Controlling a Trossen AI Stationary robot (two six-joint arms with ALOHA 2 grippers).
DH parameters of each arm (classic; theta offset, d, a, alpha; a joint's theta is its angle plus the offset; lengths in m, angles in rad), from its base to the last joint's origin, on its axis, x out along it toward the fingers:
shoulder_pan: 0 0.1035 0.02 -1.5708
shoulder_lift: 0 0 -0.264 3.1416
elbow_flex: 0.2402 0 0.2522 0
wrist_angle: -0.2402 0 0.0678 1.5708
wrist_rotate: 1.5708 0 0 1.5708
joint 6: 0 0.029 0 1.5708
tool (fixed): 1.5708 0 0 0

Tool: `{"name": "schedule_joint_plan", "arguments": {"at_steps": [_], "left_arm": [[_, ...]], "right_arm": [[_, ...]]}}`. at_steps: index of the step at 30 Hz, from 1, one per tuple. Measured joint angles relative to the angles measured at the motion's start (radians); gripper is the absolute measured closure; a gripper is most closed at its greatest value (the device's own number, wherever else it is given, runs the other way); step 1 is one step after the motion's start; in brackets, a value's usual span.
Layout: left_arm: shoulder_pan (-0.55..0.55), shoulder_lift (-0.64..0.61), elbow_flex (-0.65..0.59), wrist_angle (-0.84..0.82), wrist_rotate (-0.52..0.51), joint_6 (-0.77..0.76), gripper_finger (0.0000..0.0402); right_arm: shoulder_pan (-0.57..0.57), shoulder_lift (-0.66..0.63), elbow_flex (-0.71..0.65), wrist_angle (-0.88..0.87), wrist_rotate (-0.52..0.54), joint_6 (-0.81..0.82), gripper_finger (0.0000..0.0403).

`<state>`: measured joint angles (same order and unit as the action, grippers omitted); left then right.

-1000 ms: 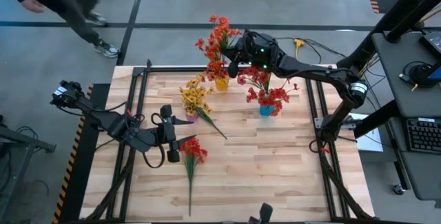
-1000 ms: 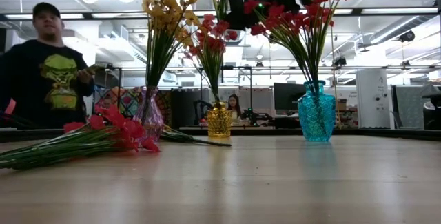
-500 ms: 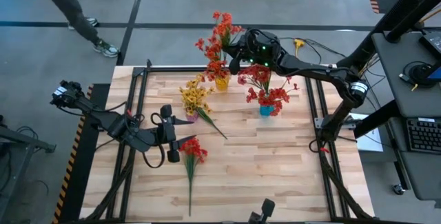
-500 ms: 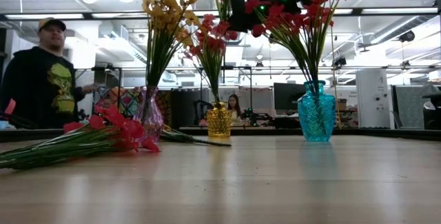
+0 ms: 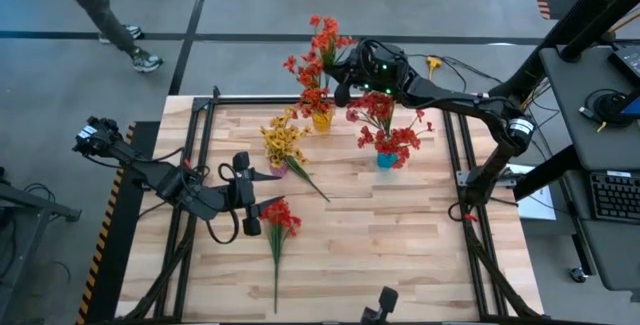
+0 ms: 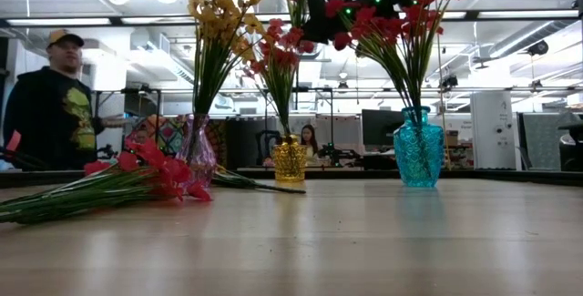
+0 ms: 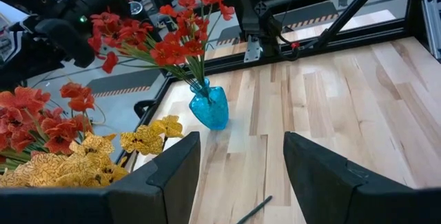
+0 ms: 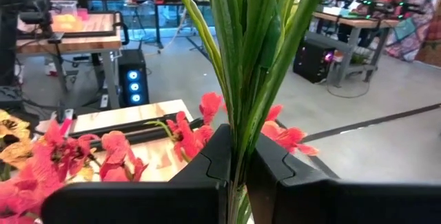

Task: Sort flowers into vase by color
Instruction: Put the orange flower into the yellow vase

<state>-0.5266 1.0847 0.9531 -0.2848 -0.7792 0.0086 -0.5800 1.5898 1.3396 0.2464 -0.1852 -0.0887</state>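
My right gripper [image 5: 343, 73] hangs over the table's far edge, shut on an orange-red flower spray [image 5: 322, 37]. Below it stands a yellow vase [image 5: 321, 121] with orange-red flowers [image 5: 311, 96]. A blue vase [image 5: 385, 160] holds red flowers [image 5: 385, 125]. A purple vase [image 6: 198, 155] holds yellow flowers [image 5: 283, 140]. One red flower [image 5: 279, 215] lies flat on the table. My left gripper [image 5: 258, 193] hovers open beside its blossoms, nothing between its fingers [image 7: 172, 176]. My right gripper pinches the spray's bundle of green stems [image 8: 241, 124] between its two fingers, below the blossoms. The fingers come in level and lie across the stems. The spray stands upright, blossoms above the gripper. The vase's flowers hide its lower end.
A loose green stem [image 5: 310, 183] lies beside the purple vase. Black frame rails [image 5: 205, 135] run along the table's left and right edges. Bare wood [image 5: 400, 235] spreads over the near right. A person [image 6: 55, 105] stands beyond the table.
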Motion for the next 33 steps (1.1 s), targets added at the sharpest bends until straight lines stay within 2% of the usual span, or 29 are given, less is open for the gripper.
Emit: {"name": "schedule_joint_plan", "arguments": {"at_steps": [12, 18, 24, 28, 33], "left_arm": [[0.0, 0.0, 0.0, 0.0, 0.0, 0.0, 0.021], [0.0, 0.0, 0.0, 0.0, 0.0, 0.0, 0.021], [0.0, 0.0, 0.0, 0.0, 0.0, 0.001, 0.021], [0.0, 0.0, 0.0, -0.001, 0.0, 0.001, 0.021], [0.0, 0.0, 0.0, -0.003, 0.0, 0.001, 0.021]], "right_arm": [[-0.001, 0.002, -0.009, -0.016, -0.027, 0.011, 0.0385], [-0.003, 0.002, -0.009, 0.048, -0.025, 0.024, 0.0385], [-0.01, 0.002, 0.043, 0.041, -0.033, 0.008, 0.0385], [-0.038, 0.002, 0.109, -0.023, -0.074, 0.01, 0.0385], [-0.065, 0.002, 0.22, -0.196, -0.057, -0.045, 0.0385]]}}
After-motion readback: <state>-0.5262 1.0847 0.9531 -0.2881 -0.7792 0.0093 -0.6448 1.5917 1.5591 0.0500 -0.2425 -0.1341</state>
